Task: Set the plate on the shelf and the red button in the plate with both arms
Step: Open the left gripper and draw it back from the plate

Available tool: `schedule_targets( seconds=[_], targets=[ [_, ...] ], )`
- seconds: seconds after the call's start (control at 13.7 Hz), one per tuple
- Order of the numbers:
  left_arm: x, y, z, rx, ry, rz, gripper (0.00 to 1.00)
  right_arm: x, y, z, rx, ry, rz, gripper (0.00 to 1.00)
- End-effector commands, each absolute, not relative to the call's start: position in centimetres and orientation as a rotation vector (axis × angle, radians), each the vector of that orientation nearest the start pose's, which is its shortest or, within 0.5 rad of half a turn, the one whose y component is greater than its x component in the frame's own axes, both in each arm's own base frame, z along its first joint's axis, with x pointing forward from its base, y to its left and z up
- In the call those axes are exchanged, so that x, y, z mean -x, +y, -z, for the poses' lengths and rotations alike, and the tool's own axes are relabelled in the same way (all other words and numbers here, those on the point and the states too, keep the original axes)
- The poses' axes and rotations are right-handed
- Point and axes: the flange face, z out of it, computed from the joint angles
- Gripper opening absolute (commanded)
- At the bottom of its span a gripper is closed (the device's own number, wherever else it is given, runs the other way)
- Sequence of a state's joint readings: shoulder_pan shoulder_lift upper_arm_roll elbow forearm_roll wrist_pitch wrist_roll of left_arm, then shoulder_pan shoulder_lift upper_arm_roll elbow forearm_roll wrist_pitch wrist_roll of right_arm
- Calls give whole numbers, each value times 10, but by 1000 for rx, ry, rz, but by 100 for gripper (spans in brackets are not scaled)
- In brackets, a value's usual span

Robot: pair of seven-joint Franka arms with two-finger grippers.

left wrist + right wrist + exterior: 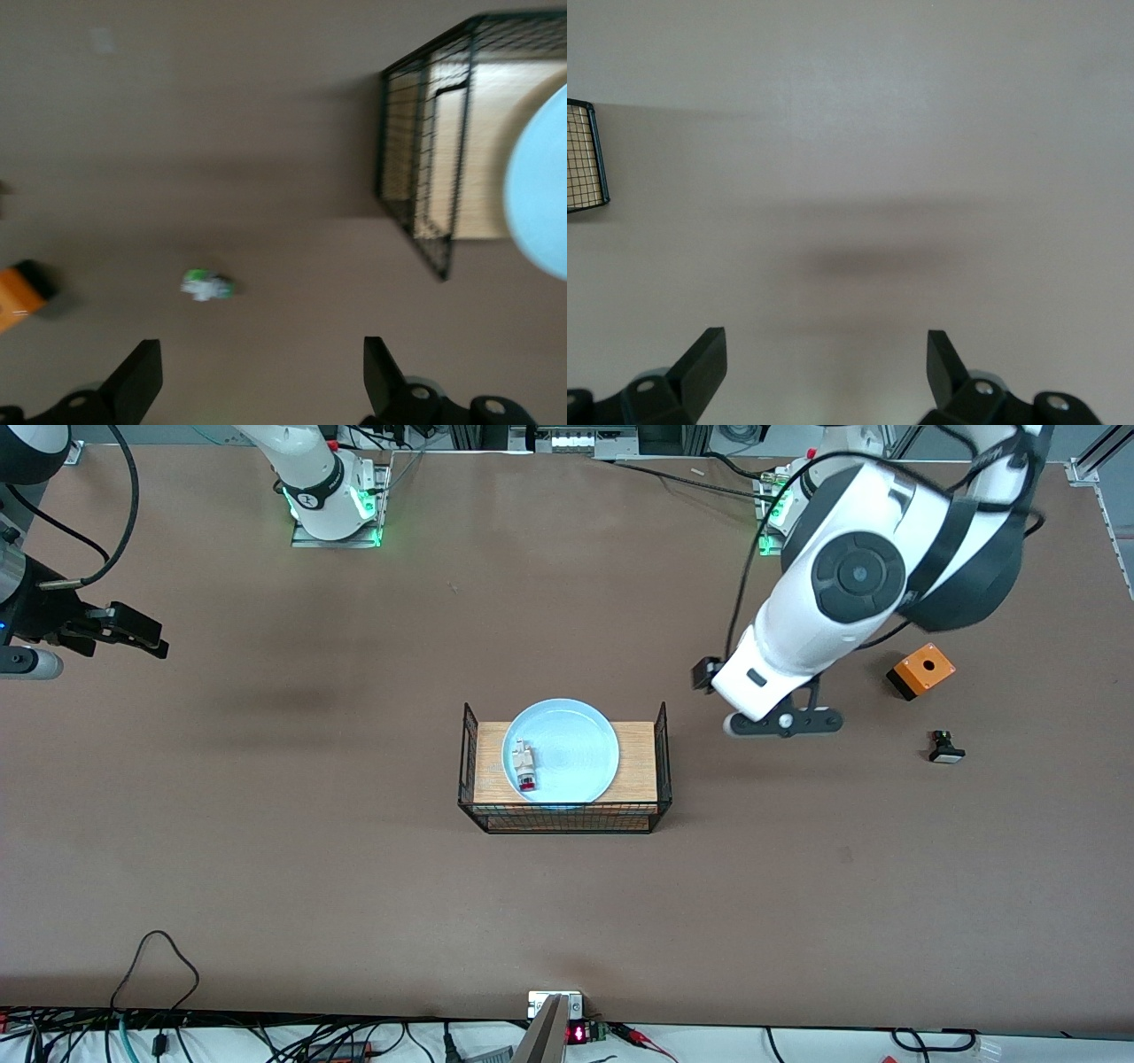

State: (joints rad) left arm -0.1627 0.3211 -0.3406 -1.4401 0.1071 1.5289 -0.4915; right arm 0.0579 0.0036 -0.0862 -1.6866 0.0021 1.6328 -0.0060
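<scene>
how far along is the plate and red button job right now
It looks essentially done. The plate rests on the wooden-topped wire rack, and the red button lies in the plate. Nothing is in hand: the left gripper, over bare table beside the rack, and the right gripper, toward the right arm's end, are open and empty. Nothing visibly remains.

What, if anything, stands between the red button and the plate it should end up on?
Nothing does: the red button already lies on the plate, which sits on the wooden-topped wire rack. Both tools are open and away from it: the left tool over bare table beside the rack, the right tool toward the right arm's end.
</scene>
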Motion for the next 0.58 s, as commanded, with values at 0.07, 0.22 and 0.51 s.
schedule_targets(
  seconds=[0.07,0.22,0.51],
  targets=[
    [-572,-190,-537,3014,291,-267,100,-557,-11,-578,3141,0,-99,100],
    [-577,-130,-545,3069,300,-243,100,-557,-11,-579,3141,0,-96,100],
    [-545,-70,-539,3096,259,-60,100,-557,-10,-580,3141,-3,-92,100]
  ],
)
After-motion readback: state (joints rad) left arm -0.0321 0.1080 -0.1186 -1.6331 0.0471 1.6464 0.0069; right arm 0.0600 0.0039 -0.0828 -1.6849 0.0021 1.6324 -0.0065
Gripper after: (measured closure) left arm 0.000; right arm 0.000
